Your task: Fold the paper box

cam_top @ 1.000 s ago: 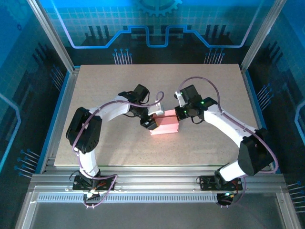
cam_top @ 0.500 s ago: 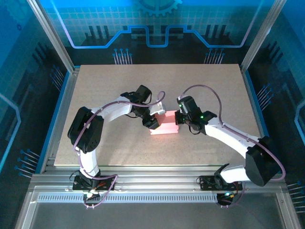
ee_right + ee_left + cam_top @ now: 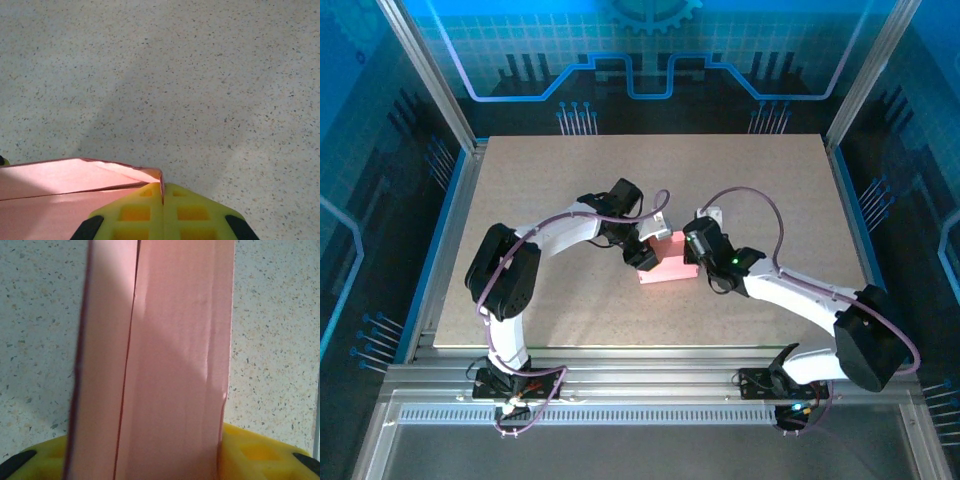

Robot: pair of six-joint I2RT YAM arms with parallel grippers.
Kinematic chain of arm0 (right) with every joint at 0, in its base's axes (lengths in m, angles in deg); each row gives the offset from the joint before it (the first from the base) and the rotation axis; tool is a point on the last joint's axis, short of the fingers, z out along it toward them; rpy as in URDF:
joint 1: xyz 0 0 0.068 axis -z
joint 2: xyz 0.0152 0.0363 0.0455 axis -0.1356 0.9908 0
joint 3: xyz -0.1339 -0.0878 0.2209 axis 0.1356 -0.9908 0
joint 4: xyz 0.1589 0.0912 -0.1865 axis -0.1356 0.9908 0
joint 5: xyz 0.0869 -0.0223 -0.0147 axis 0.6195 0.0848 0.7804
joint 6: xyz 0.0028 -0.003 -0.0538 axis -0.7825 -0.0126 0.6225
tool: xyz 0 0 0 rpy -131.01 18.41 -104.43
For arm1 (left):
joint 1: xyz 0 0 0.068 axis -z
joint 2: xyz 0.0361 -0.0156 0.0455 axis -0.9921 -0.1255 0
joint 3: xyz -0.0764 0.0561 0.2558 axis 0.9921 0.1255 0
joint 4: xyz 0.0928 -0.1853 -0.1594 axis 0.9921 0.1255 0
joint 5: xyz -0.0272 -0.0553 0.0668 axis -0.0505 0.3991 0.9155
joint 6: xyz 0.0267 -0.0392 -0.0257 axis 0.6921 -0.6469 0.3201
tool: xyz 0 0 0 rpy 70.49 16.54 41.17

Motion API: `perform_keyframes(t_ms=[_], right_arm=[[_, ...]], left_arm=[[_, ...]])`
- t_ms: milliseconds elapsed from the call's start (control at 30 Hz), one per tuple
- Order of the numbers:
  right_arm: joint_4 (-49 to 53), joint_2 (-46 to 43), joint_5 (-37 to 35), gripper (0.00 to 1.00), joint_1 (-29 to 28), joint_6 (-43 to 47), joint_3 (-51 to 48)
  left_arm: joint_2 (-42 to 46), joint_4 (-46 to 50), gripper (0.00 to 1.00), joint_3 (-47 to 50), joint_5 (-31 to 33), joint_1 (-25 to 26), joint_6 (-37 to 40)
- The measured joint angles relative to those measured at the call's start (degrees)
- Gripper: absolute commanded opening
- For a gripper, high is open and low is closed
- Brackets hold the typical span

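The right arm has turned its claw at the paper box (image 3: 668, 268), which lies mid-surface (image 3: 570, 180) between both arms. Its right claw (image 3: 161, 194), pressed together, pinches a thin flap at the box's right end. The left claw (image 3: 642, 258) has narrowed onto the box's left end, fingers (image 3: 260, 452) against its sides. With both ends now held, the flap looks ready for tucking.

The white-shelled left arm (image 3: 555, 232) and right arm (image 3: 790, 295) are built with black round joints. A thin purple cable (image 3: 745, 190) is looped along each. Yellow finger pads (image 3: 150, 197), perhaps rubber, are fitted.
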State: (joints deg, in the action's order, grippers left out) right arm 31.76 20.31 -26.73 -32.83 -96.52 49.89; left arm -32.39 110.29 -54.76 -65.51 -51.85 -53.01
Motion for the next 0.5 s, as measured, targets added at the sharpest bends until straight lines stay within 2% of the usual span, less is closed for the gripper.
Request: perform_keyframes(t_ms=[267,500], right_arm=[[-9.9,-1.1,-5.0,0.0,-2.5,-1.8,-7.1],[-20.6,-2.9,-6.1,0.0,-3.2,0.3,-14.2]], left_arm=[[-0.2,-0.4,0.48,-0.2,0.2,0.3,-1.4],[-0.2,-0.5,0.48,-0.2,1.1,0.9,-1.5]])
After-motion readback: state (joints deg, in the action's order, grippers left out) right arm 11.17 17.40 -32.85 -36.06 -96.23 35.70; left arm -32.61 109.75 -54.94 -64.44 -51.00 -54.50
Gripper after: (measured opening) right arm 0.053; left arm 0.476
